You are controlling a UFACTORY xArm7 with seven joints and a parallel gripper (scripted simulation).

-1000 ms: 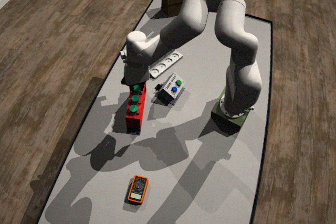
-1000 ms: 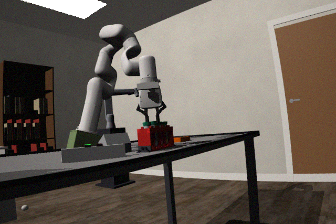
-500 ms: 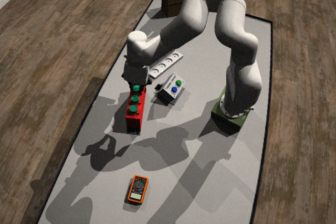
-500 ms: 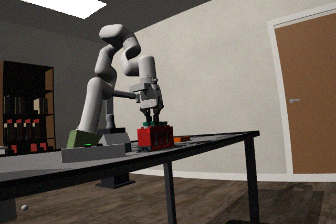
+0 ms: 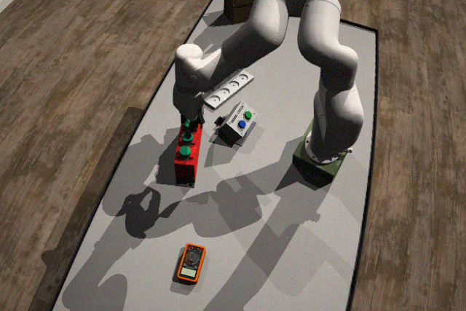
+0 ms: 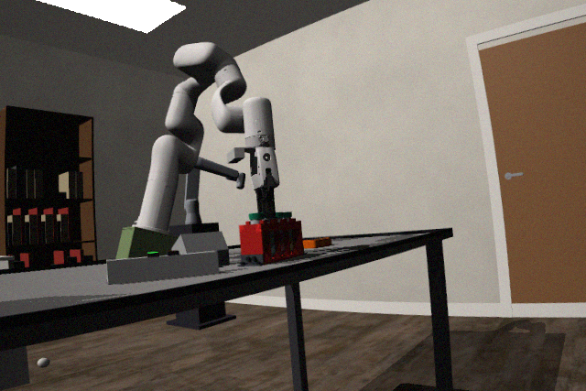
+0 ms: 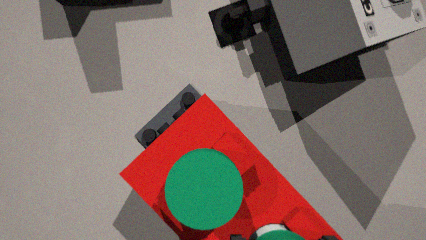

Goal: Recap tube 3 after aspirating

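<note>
While the pincer (image 6: 265, 207) stood vertically over the decapping station (image 5: 185, 160), it clenched a green cap (image 5: 186, 124) directly beneath; cap tray (image 5: 229, 89) lay beyond the station.

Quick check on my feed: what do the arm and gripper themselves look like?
The arm is smooth, rounded, matte white-grey segments, with no visible cables or markings, on a green base block. The gripper has a light grey body with a round dark screw spot and dark fingers.
</note>
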